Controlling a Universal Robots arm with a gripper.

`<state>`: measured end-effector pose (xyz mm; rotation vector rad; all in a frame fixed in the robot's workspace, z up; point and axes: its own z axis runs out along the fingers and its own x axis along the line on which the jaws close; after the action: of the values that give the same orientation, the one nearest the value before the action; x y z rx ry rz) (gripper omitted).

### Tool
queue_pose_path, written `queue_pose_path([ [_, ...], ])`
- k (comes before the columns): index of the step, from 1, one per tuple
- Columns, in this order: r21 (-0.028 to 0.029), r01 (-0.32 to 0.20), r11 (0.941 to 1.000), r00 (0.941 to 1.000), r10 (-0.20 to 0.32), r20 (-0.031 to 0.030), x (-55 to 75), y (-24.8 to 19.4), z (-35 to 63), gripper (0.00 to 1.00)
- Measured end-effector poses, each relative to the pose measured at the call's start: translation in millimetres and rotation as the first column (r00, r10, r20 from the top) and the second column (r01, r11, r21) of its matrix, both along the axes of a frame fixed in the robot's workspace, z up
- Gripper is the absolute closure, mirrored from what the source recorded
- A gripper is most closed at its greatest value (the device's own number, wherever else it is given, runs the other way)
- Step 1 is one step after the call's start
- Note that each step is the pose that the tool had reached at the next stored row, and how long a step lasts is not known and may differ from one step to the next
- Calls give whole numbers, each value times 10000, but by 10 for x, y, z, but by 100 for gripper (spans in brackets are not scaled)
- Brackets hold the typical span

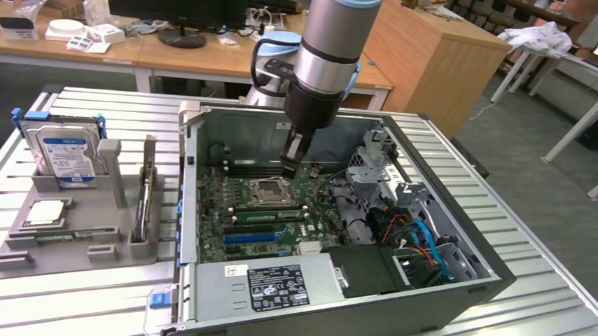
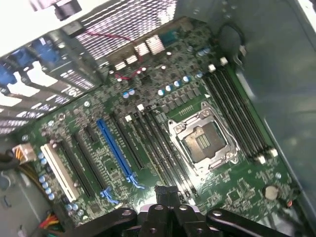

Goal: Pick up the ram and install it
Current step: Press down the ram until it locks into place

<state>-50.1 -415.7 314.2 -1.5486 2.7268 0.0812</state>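
**Closed gripper above the motherboard, ram seated beside the socket**

Exterior view, near to far. Nearest the camera, a silver power supply (image 1: 276, 285) filled the front edge of the open computer case (image 1: 486, 276), which lay on a ribbed metal table (image 1: 84, 301). Beyond it, at 12 o'clock, ran the blue slot (image 1: 252, 238). Just past that lay the ram (image 1: 271, 215), a narrow green stick flat in a slot at 6 o'clock of the CPU socket (image 1: 271, 187). The gripper (image 1: 290, 168) hung at 1 o'clock of the socket, well above the board. Its jaws were clenched together with nothing between them. At 9 o'clock of the case, a grey holder (image 1: 84, 245) carried an upright blue-labelled hard drive (image 1: 66, 154). Farthest off, at 12 o'clock, stood a wooden desk (image 1: 187, 59).

Wrist view. The gripper (image 2: 165, 190) pointed at the dark slots between the blue slot (image 2: 116, 148) and the CPU socket (image 2: 203, 143). Whether those slots were filled could not be told.
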Motion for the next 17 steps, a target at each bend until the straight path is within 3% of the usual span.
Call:
queue_pose_path([
  [5, 0, 910, 9959, 9959, -910, 0, 0, 0, -6, 89],
  [9, -1, 1638, 9865, 9865, -1638, 0, 0, 0, -11, 89],
  [12, 0, 2163, 9763, 9763, -2163, 0, 0, 0, -15, 89],
  [17, 0, 3047, 9524, 9524, -3047, 0, 0, 0, -22, 89],
])
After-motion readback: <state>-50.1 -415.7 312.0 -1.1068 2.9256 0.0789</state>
